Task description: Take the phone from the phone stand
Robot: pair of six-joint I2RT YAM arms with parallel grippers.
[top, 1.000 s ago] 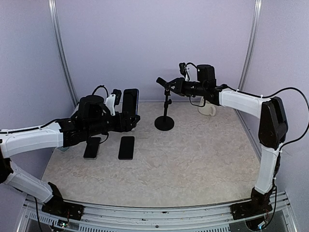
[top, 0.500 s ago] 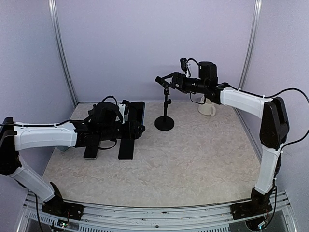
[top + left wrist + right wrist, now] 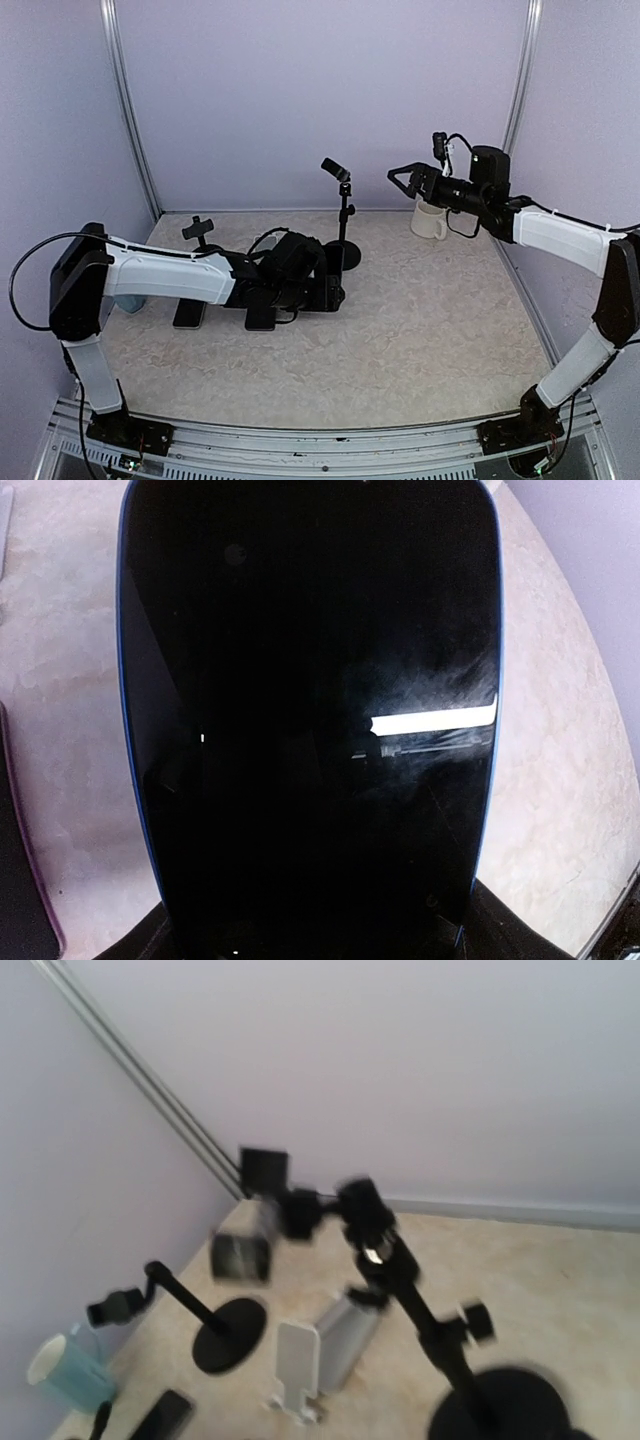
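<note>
The phone [image 3: 320, 680], dark-screened with a blue edge, fills the left wrist view. My left gripper [image 3: 312, 285] is shut on it and holds it low over the table, just left of the phone stand's round base [image 3: 345, 256]. The black phone stand [image 3: 345, 215] is upright at the back centre, and its top clamp [image 3: 335, 168] holds nothing. Off to the right of the stand, my right gripper [image 3: 403, 180] hangs open in the air. The right wrist view shows the stand [image 3: 400, 1270] blurred and none of my own fingers.
Two more phones [image 3: 190, 312] [image 3: 262, 310] lie flat on the table to the left. A second small stand [image 3: 200, 228] is at the back left, and a white mug [image 3: 430, 220] at the back right. A silver holder [image 3: 320, 1355] and a teal cup [image 3: 65, 1370] also stand there.
My left arm has swung the phone down and rightward, from upright at the left to low beside the stand's base. My right gripper let go of the stand's clamp, opened and drew back right.
</note>
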